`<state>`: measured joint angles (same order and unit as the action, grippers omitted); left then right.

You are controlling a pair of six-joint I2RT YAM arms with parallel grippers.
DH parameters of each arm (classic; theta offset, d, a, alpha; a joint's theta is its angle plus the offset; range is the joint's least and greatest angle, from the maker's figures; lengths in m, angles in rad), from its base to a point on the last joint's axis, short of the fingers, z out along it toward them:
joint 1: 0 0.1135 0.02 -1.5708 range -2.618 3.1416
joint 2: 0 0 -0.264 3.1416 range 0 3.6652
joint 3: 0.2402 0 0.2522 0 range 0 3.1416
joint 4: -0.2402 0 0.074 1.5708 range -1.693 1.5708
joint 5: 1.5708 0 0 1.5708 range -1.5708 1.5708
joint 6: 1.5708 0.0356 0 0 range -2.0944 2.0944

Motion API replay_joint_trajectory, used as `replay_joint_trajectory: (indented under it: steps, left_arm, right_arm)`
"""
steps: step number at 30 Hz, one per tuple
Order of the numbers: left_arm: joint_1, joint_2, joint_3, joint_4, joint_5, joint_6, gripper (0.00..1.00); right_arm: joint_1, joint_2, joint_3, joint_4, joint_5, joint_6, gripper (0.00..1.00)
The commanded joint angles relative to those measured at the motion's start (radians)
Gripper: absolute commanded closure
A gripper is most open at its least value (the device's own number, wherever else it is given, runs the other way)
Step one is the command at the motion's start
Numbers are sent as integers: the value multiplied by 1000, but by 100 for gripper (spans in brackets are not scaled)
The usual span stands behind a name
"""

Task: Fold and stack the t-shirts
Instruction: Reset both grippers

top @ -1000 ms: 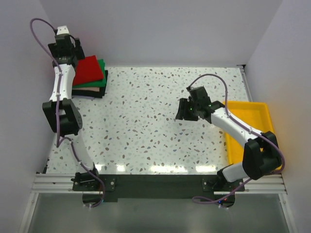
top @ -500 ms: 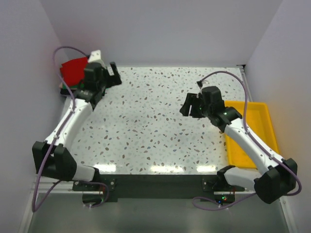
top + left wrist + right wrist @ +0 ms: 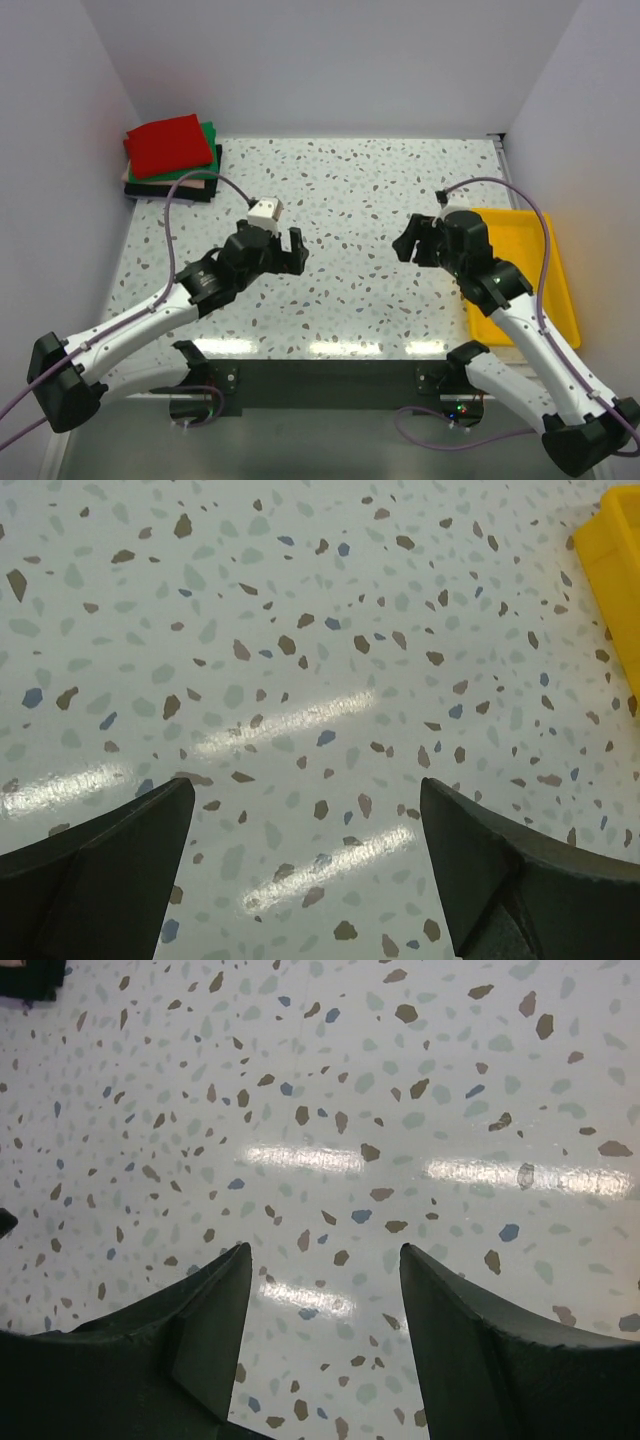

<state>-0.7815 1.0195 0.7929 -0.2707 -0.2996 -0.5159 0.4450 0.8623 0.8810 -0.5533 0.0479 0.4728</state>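
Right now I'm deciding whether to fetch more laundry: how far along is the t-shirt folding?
Done: the red t-shirt lies folded on top of the green t-shirt and others, stacked in the far left corner. In hand: nothing; the left gripper and right gripper hang open over the table. Left: no unfolded shirt shows, and the yellow tray holds none where visible, so it looks finished.

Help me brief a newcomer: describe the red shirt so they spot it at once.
On the speckled white table, look to the far left corner, where a pile of folded cloth t-shirts sits. The bright red folded t-shirt lies on top; the other shirts show only as green, pale pink and black edges beneath it.
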Motion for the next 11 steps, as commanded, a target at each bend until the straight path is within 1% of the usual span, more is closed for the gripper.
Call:
replay_joint_trajectory:
  steps: [1, 5, 11]
  left_arm:
    - [-48, -28, -41, -5, -67, -56, 0]
    - [-56, -67, -49, 4, -41, -49, 0]
    - [-56, -75, -14, -15, -30, 4, 0]
  right_arm:
    - [1, -74, -45, -37, 72, 12, 36]
    - [1, -131, -71, -36, 87, 21, 36]
    - [1, -121, -56, -43, 115, 21, 37]
